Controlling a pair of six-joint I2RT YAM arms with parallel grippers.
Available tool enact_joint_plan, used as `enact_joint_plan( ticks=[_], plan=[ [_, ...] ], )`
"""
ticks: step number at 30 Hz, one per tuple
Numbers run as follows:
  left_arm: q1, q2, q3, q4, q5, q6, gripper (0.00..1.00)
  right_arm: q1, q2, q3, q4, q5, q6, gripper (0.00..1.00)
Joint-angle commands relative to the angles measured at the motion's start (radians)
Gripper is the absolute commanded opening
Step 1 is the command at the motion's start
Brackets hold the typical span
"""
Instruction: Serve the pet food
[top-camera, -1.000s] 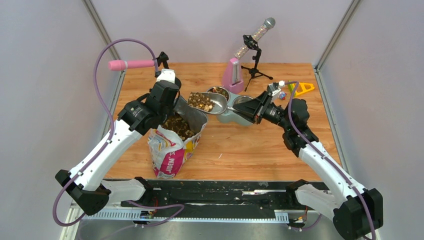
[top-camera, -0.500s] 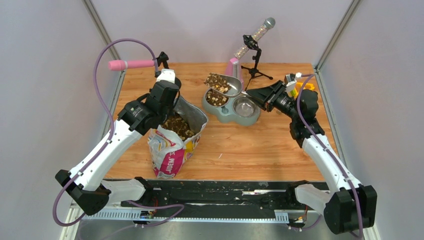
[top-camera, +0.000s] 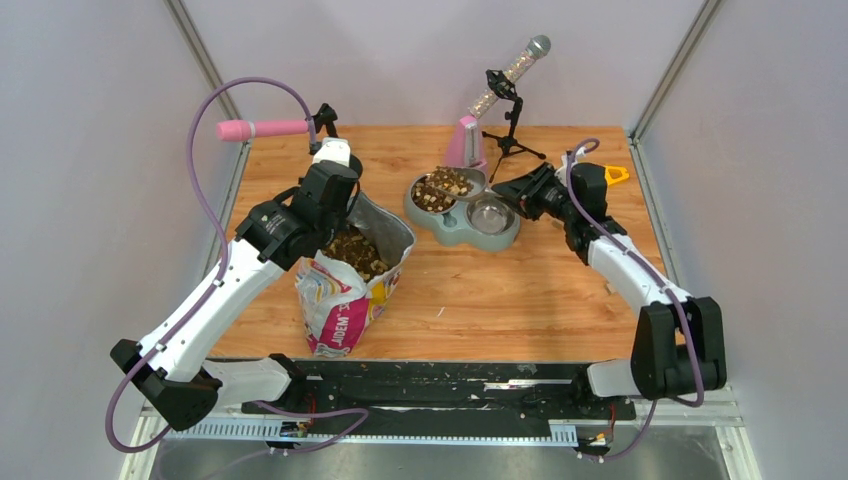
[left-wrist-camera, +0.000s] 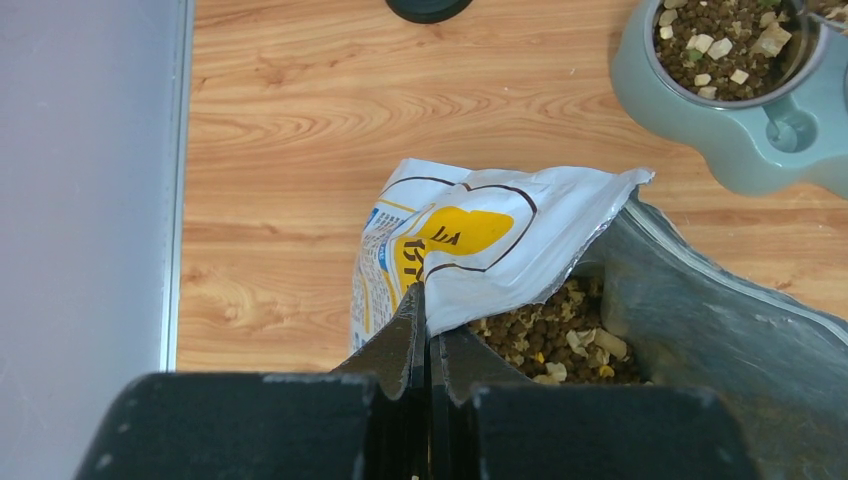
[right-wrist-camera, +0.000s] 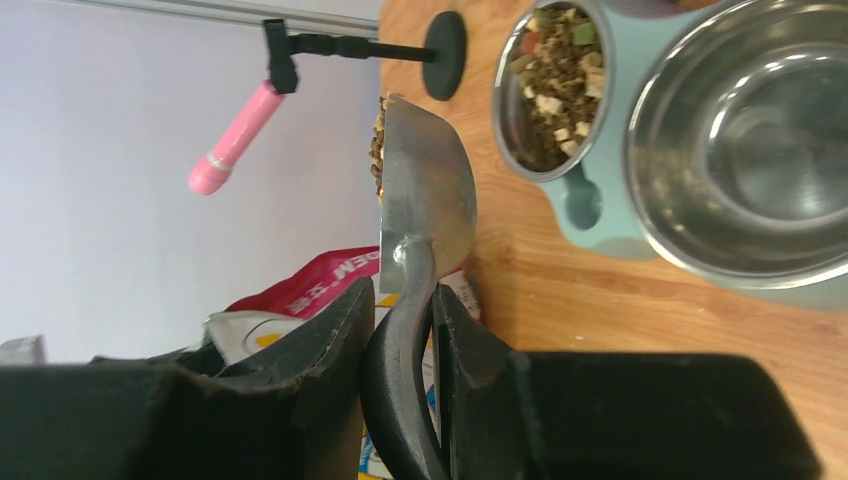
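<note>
The pet food (top-camera: 350, 250) fills an open printed bag (top-camera: 340, 310) standing left of centre. My left gripper (top-camera: 345, 205) is shut on the bag's rim (left-wrist-camera: 500, 250), and kibble (left-wrist-camera: 545, 335) shows inside. My right gripper (top-camera: 508, 188) is shut on the grey metal handle (right-wrist-camera: 405, 330) of a metal scoop (top-camera: 455, 182), which is held open side up with kibble (right-wrist-camera: 380, 150) in it. The scoop hangs over the left bowl (top-camera: 430, 197) of a teal double feeder (top-camera: 450, 228). That bowl holds kibble (right-wrist-camera: 555, 85); the right bowl (top-camera: 488, 212) is empty.
A pink metronome and a clear tube (top-camera: 466, 140) on a black tripod (top-camera: 510, 115) stand behind the feeder. A pink microphone (top-camera: 265, 128) on a stand is at the back left. A yellow object (top-camera: 614, 175) lies at the back right. Grey walls enclose the table.
My right gripper has carried the loaded scoop from beside the bag to over the feeder's left bowl, then lowered and turned it. The left arm and bag have not moved.
</note>
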Motion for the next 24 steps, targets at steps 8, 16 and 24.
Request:
enact_joint_plan(
  ticks=[8,16,24],
  plan=[
    [-0.005,-0.044,0.033,0.167,-0.072,0.001,0.0,-0.005,0.181,0.173,-0.088,0.042,-0.189,0.0],
    [-0.005,-0.043,0.033,0.166,-0.074,0.001,0.0,0.011,0.229,0.261,-0.209,0.15,-0.311,0.0],
    [-0.005,-0.039,0.034,0.167,-0.08,0.005,0.0,0.058,0.284,0.368,-0.286,0.246,-0.388,0.0]
  ],
)
